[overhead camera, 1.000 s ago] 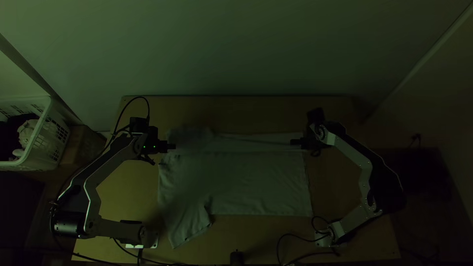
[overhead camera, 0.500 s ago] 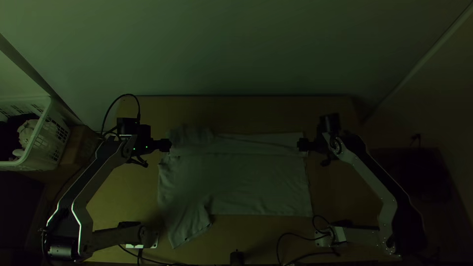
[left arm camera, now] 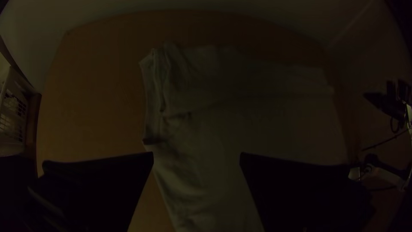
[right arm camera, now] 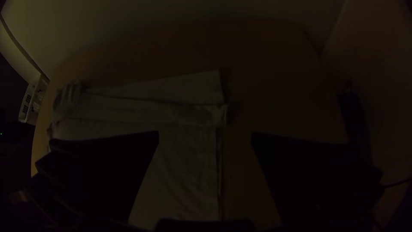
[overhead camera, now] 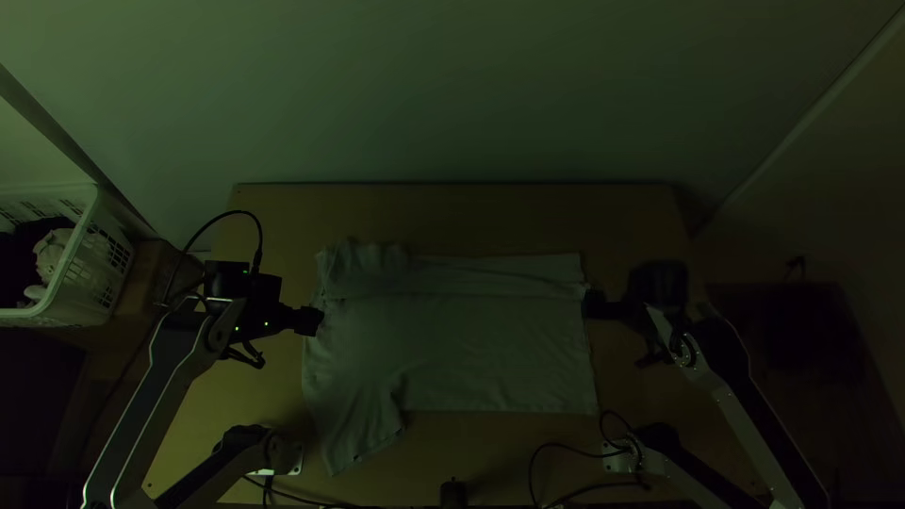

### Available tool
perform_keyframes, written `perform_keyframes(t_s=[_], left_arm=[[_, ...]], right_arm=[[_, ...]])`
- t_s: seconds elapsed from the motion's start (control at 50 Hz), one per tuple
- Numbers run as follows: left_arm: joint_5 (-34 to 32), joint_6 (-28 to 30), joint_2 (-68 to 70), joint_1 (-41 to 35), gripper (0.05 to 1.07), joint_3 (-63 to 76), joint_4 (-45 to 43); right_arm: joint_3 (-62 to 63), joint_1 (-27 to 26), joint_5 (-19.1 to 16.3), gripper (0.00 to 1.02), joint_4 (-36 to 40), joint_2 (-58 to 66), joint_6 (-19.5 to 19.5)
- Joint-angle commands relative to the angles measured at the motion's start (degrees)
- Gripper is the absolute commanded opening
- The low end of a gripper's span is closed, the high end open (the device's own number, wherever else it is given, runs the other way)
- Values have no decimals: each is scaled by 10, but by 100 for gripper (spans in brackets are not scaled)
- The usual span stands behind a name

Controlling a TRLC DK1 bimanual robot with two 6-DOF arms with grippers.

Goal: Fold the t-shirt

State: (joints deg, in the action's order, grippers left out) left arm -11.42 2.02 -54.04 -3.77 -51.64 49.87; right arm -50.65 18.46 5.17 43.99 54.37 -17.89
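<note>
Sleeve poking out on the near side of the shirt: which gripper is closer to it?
Left. The left gripper is by the shirt's left edge, beyond the sleeve; the right gripper is at the opposite edge, across the shirt.

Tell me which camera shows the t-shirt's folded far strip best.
The top view: it shows the folded far strip whole, from bunched end to flatter end. The left wrist view shows the bunched end closer, the rest dim; the right wrist view shows the flatter end closer, the bunched end farther off.

The table [overhead camera: 490, 215] (wooden) bears a part-folded t-shirt [overhead camera: 462, 349].
</note>
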Motion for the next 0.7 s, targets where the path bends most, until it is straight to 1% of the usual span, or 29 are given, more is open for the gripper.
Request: perform_keyframes(t_s=[0.0,0.1,0.18,0.34,0.46,0.54,0.6,0.68], left_arm=[[-6,10,39,-19,102,16,53],[3,4,47,-47,102,17,126],[3,-27,44,-68,102,26,178],[1,-79,4,-91,102,29,271],[3,-107,-4,-93,102,37,287],[2,-138,-13,-94,102,44,306],[3,-145,-21,-99,102,51,309],[3,-163,-29,-113,102,65,308]], right_arm=[[14,15,3,99,31,-5,-33],[12,17,2,99,61,0,-45],[7,19,-3,99,91,5,-52],[2,48,-5,99,133,5,-65],[2,48,-6,99,150,5,-66],[1,47,-9,99,161,6,-66],[2,47,-11,98,169,7,-66],[4,47,-18,95,176,7,-66]])
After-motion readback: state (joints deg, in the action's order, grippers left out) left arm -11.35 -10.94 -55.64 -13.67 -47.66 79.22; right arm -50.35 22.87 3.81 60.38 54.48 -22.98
